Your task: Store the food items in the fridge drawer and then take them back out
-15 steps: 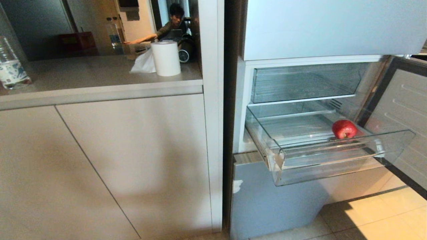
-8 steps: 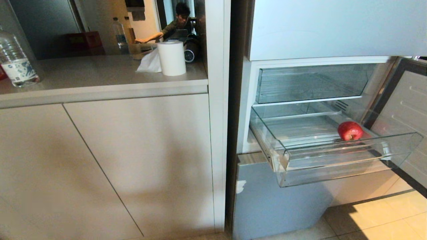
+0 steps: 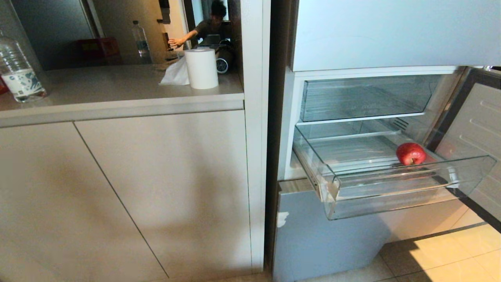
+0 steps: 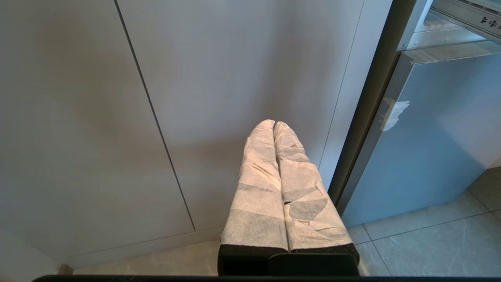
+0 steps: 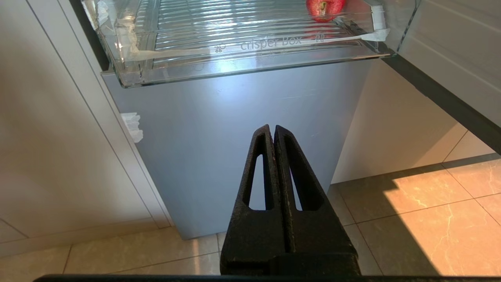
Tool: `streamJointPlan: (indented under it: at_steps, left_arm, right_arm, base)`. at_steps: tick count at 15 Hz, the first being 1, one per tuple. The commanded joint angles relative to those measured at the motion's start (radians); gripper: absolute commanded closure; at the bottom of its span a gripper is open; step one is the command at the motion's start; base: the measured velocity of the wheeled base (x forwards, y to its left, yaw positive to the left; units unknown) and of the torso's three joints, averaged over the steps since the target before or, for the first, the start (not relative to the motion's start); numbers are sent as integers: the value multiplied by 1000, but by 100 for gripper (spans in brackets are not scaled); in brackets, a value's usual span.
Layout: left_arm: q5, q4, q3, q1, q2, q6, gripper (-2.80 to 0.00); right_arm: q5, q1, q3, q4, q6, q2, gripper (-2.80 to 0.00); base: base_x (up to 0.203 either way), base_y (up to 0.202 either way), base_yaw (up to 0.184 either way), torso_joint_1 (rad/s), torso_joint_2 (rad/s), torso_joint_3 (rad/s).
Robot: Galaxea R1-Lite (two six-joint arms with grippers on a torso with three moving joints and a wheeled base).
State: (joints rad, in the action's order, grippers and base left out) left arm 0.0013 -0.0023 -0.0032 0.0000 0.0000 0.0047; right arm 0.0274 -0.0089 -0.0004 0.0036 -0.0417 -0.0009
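A red apple (image 3: 410,153) lies in the pulled-out clear fridge drawer (image 3: 391,196), near its right front corner; the right wrist view also catches the apple (image 5: 324,8) over the drawer's lipped front wall (image 5: 242,62). The pale silver-blue fridge (image 3: 375,31) stands open at its middle level. My right gripper (image 5: 273,128) is shut and empty, low in front of the fridge's bottom panel, below the drawer. My left gripper (image 4: 273,123), wrapped in white, is shut and empty, facing the beige cabinet doors. Neither arm shows in the head view.
The open fridge door (image 3: 475,129) juts out on the right. A second clear bin (image 3: 364,98) sits above the drawer. On the counter (image 3: 117,102) stand a paper roll (image 3: 201,68) and a water bottle (image 3: 18,74). A person (image 3: 203,29) shows beyond it.
The whole head view shifted slightly rightward a second ago, then held still. The apple stays put in the drawer. The person behind the counter moved an arm.
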Motion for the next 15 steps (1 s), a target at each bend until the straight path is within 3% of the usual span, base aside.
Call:
streamJointPlan:
  at_steps: [1, 15]
  left_arm:
    - [0, -2, 0, 0, 2, 0, 0]
    - [0, -2, 0, 0, 2, 0, 0]
  right_arm:
    - [0, 0, 0, -1, 0, 1, 0]
    - [3, 0, 0, -2, -11, 1, 0]
  base:
    - [0, 0, 0, 0, 0, 0]
    - [0, 0, 0, 0, 0, 0]
